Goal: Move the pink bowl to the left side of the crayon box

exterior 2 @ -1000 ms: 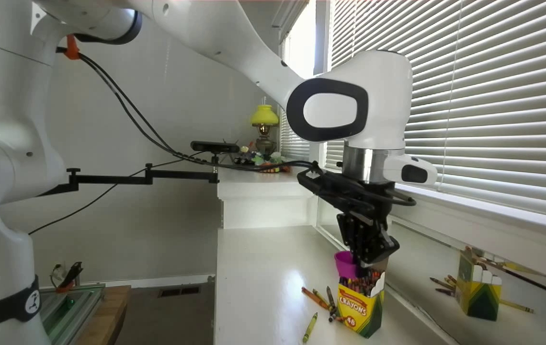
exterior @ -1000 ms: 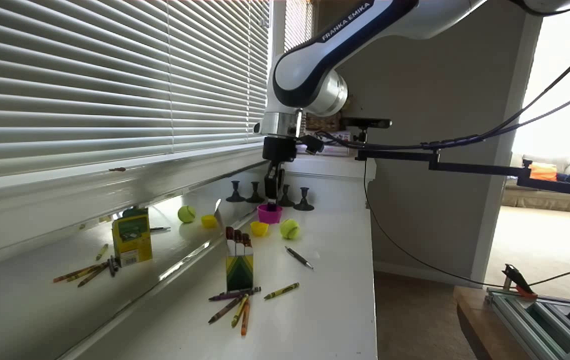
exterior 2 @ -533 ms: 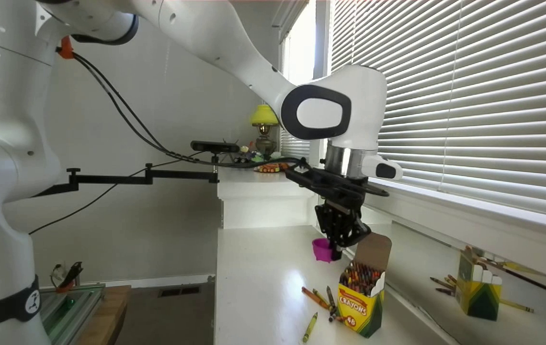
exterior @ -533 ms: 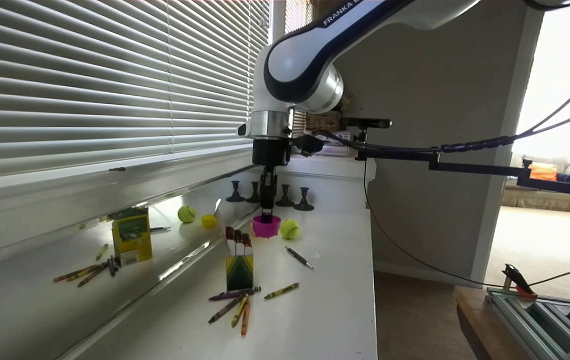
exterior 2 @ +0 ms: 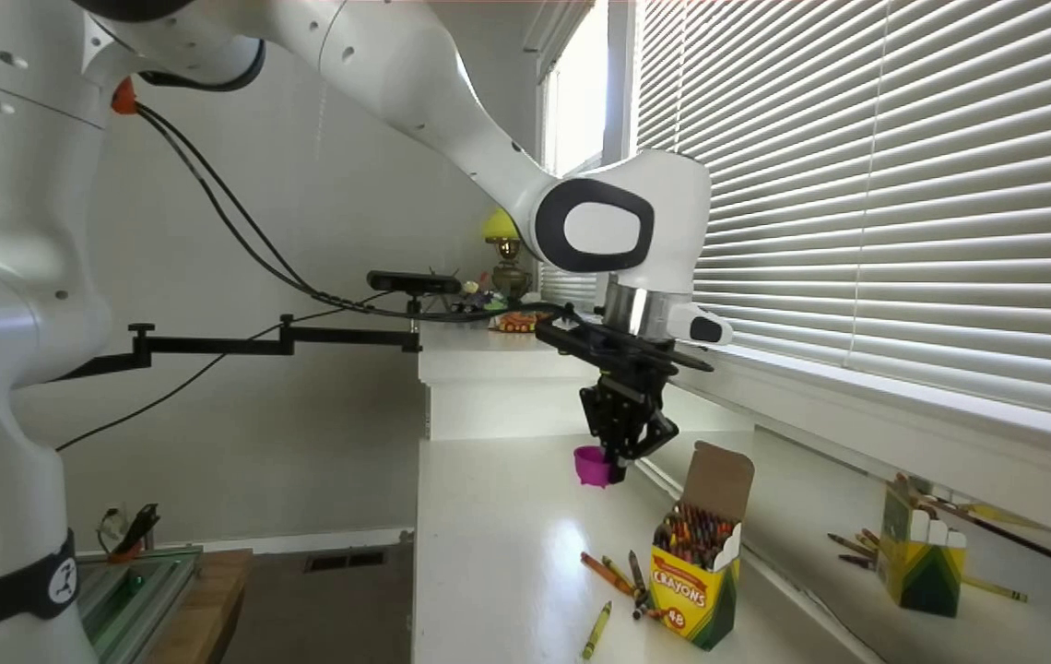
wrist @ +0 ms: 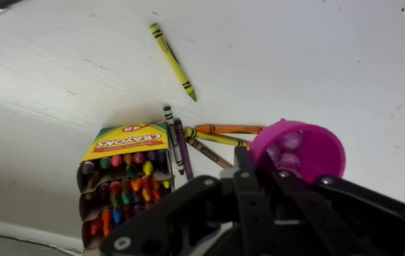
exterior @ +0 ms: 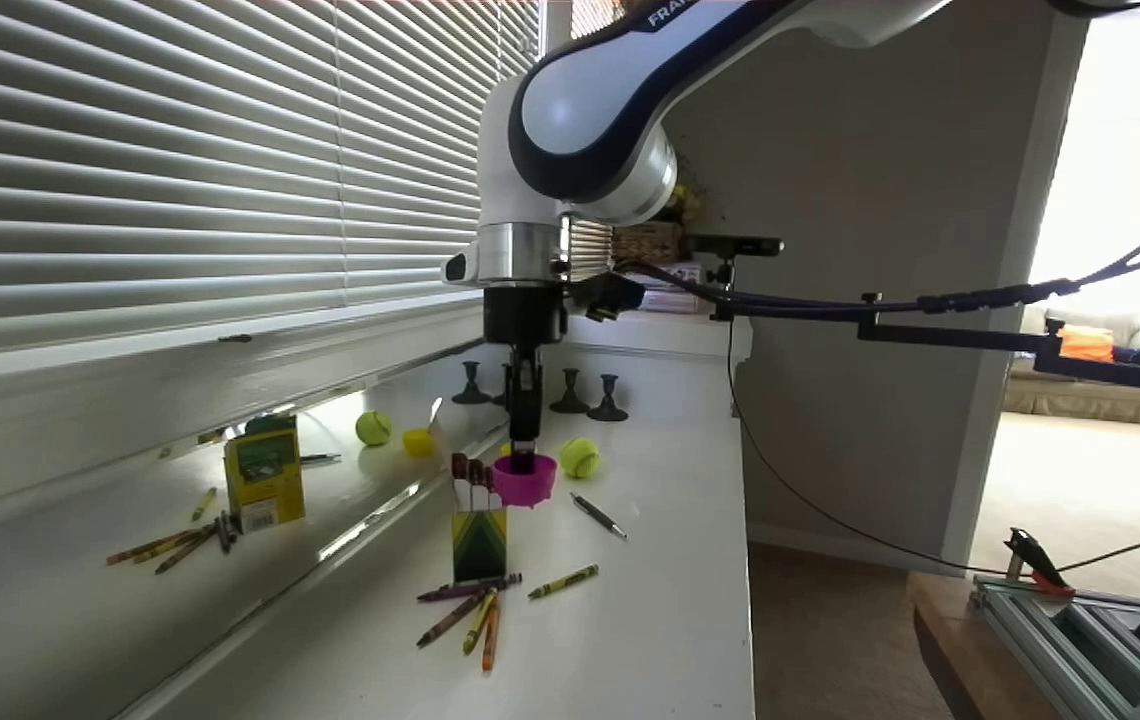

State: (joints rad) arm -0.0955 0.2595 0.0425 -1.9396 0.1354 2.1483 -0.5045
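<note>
Gripper nearly closed — pinches side of pink bowl, held up above white counter. Crayon box stands open — loose crayons lie beside it.

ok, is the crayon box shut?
No, in an exterior view the crayon box has its flap raised, leaving the crayons inside exposed.

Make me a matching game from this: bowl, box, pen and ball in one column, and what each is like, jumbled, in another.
1. bowl
2. box
3. pen
4. ball

A. lid up, crayons inside
B. round, yellow-green
C. pink, gripped by the hand
D. slim, lying on the white surface

Pairs: 1-C, 2-A, 3-D, 4-B
</note>
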